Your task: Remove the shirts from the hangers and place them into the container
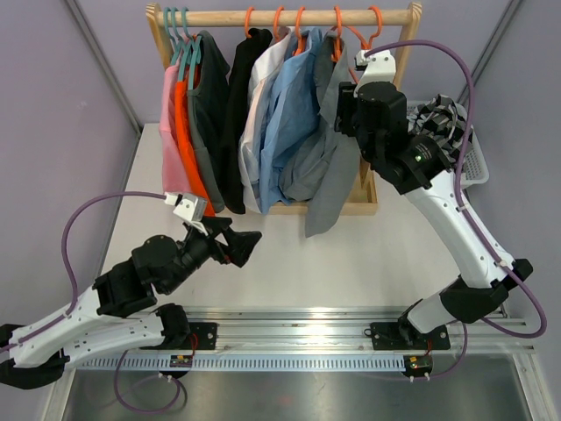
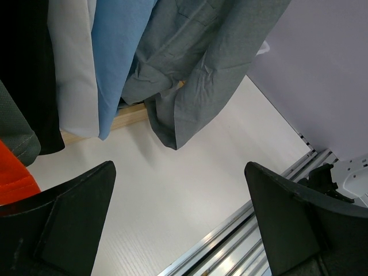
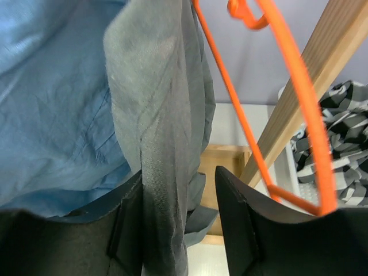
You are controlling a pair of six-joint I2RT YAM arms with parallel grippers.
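Wooden rail (image 1: 219, 17) bore the hung shirts (image 1: 285, 123). Below its left half the left gripper (image 1: 244, 248) hovered over the desk (image 1: 333, 263), spread wide and empty. Under the rail's right end the right gripper (image 3: 178, 184) stood half open around a fold of the grey shirt (image 3: 161, 86), not clamped. Right of the rail, the plaid shirt (image 1: 438, 118) lay in the basket (image 1: 478, 171).

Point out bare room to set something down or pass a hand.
Bare table lies between the rack base and the near track, right of the left gripper; a narrow strip left of it. Crowded: the hanging shirts, where the right gripper straddles the grey shirt.
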